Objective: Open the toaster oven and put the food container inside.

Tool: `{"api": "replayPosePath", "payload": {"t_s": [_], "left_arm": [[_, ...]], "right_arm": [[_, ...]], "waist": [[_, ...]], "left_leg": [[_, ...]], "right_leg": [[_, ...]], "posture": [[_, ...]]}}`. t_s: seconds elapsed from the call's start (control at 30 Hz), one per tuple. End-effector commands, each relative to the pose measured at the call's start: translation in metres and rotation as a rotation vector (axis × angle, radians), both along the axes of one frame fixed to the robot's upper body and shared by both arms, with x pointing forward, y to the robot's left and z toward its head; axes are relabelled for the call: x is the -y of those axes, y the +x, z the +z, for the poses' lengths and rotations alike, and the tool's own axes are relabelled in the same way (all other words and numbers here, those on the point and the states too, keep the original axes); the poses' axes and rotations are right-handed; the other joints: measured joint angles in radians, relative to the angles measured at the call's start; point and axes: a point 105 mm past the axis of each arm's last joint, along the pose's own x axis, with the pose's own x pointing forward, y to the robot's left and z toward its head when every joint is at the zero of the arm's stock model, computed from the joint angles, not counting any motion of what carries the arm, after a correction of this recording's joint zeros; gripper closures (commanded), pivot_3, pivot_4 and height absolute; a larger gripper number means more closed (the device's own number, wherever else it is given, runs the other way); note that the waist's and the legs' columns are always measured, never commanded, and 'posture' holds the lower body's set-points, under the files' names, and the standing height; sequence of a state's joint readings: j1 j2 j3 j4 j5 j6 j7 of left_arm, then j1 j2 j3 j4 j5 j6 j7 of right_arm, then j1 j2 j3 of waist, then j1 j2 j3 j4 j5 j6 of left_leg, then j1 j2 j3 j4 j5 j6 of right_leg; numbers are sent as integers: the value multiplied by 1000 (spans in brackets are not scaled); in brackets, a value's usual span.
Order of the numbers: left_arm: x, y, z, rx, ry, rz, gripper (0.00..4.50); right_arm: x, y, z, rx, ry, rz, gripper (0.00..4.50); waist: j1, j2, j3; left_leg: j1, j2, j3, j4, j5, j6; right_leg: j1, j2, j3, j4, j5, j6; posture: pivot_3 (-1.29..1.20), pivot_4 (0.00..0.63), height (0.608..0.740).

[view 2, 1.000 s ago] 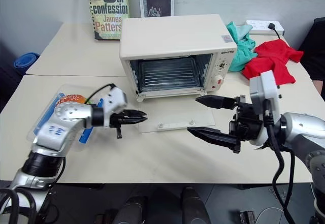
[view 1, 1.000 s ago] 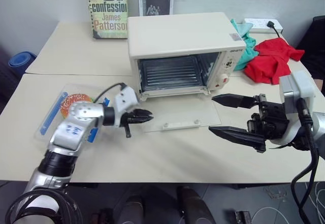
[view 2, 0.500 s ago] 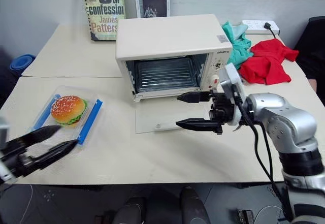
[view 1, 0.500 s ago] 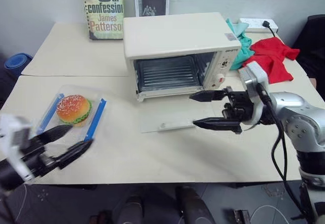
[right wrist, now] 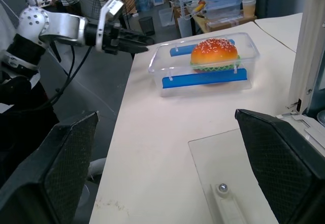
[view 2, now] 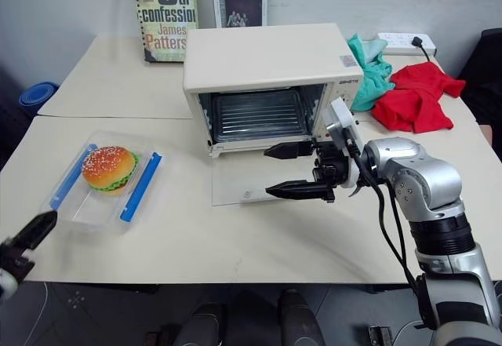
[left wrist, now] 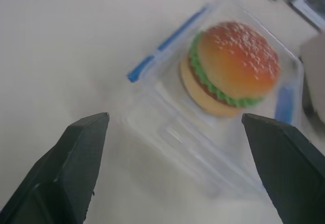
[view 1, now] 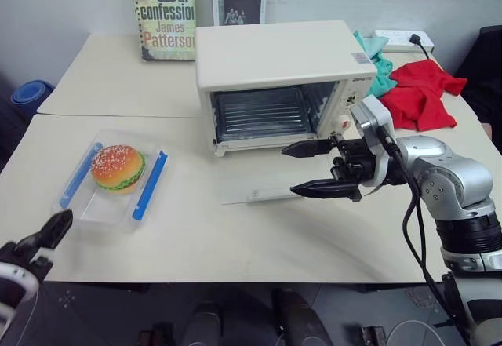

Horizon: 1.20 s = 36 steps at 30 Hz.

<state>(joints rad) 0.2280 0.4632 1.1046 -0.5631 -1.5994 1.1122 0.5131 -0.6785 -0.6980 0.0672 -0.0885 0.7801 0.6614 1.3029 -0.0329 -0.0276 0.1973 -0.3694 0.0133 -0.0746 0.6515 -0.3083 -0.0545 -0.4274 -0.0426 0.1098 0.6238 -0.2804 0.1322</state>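
Left gripper [left wrist: 172,132]: fingers spread wide, holding nothing – at the table's near left edge, short of the food container and pointing toward it.
Right gripper [view 1: 314,169]: fingers wide apart, empty, pointing toward the robot's left – it hovers over the lowered glass door [view 1: 263,177], in front of the oven's open mouth.
Food container [view 1: 114,185]: clear box with two blue side clips, resting flat on the table [view 1: 235,240] at the left, well apart from the oven; neither gripper touches it.
Hamburger [view 1: 118,167]: toy with a sesame bun, sitting inside the container toward its far end.
Toaster oven [view 1: 282,79]: cream-white, door folded down flat on the table, wire rack [view 1: 263,113] bare.
Behind: a book [view 1: 166,12] stands against the wall; red cloth [view 1: 420,95] and teal cloth [view 1: 380,67] lie to the oven's right.
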Motion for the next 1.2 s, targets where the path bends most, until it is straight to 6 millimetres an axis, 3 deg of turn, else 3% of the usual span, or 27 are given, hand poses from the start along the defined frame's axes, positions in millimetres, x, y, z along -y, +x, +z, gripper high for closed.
{"api": "replayPosePath", "payload": {"t_s": [0.03, 0.27, 0.5, 0.6, 1.0, 1.07, 1.2], "left_arm": [[0, 6, 8, -37, -94, 74, 63], [24, 25, -10, -208, -179, 77, 63], [22, 36, -24, -283, -212, 98, 63], [16, 46, -27, -301, -242, 118, 687], [4, 55, -30, -344, -242, 184, 4252], [-5, 56, -27, -354, -183, 193, 4475], [-20, 66, -8, -284, -98, 165, 4475]], "right_arm": [[3, -7, 10, 47, 19, 2, 0], [9, -12, 10, 53, 20, -53, 0], [11, -17, 11, 56, 41, -91, 0], [12, -18, 11, 61, 46, -108, 0], [14, -20, 16, 80, 61, -160, 0], [15, -22, 16, 47, 69, -162, 0], [18, -24, 13, 12, 57, -174, 0]], "waist": [[1, 0, 0], [6, 0, 0], [6, 1, -1], [7, 1, -1], [6, 1, -1], [6, 1, -1], [4, 1, -1]], "left_leg": [[0, 0, 0, 0, -1, -2], [-1, -1, 3, 0, -1, -4], [0, -1, 3, -1, -1, -4], [0, -1, 3, -1, 0, -4], [0, -1, 3, -1, 0, -5], [1, -1, 3, -1, 0, -5], [1, -1, 3, -2, 0, -5]], "right_leg": [[0, 0, 0, 0, 0, 0], [0, 0, 1, -2, 0, 0], [0, 2, 1, -1, -1, -1], [0, 2, 1, -1, -1, -1], [0, 2, 1, -2, -1, -1], [0, 2, 1, -1, -1, -1], [0, 3, 1, -1, -1, -2]], "posture": [[0, 150, 740], [0, 150, 740], [0, 150, 740], [0, 150, 740], [0, 150, 740], [0, 150, 740], [0, 150, 740]]}}
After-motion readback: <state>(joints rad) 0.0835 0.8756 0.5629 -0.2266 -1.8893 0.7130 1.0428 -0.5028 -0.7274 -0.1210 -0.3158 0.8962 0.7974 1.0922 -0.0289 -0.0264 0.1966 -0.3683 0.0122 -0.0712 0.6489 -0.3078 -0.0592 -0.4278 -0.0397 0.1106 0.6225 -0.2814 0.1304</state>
